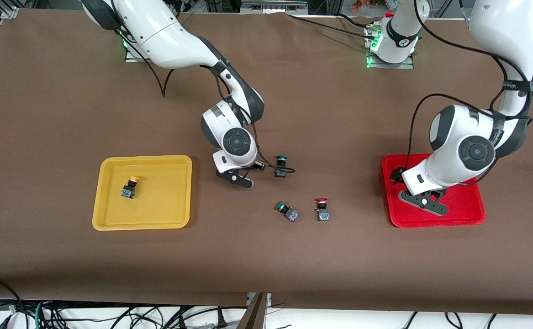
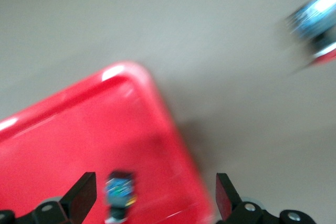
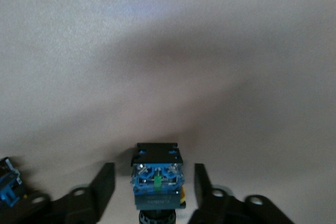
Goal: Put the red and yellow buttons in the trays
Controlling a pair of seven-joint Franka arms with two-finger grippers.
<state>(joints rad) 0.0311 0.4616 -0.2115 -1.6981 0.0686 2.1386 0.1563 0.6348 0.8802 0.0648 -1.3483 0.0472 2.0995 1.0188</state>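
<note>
Toward the right arm's end of the desk [image 1: 65, 114] lies the yellow tray [image 1: 166, 214], with an orange-capped button [image 1: 130, 187] tipped over inside it.

Next comes the right tool [image 3: 153, 170], low over the bare desk between the trays. It is spread open around a blue-based button [image 3: 156, 179] with gaps on both sides. That button's cap is hidden; a sliver of yellow shows at the edge of its base. A blue scrap [image 3: 8, 187] at the edge of the right wrist view is cut off.

A green button [image 1: 281, 165] lies on its side just beside that tool. Nearer the front camera lie a tipped green button [image 1: 287, 211] and a red-capped button [image 1: 322, 209], close together.

The left tool [image 2: 155, 192] hangs spread open over a corner of the red tray [image 1: 462, 214], holding nothing. A smeared button [image 2: 119, 192] rests in the tray below it, its cap colour unreadable. The arm hides it from the front.
</note>
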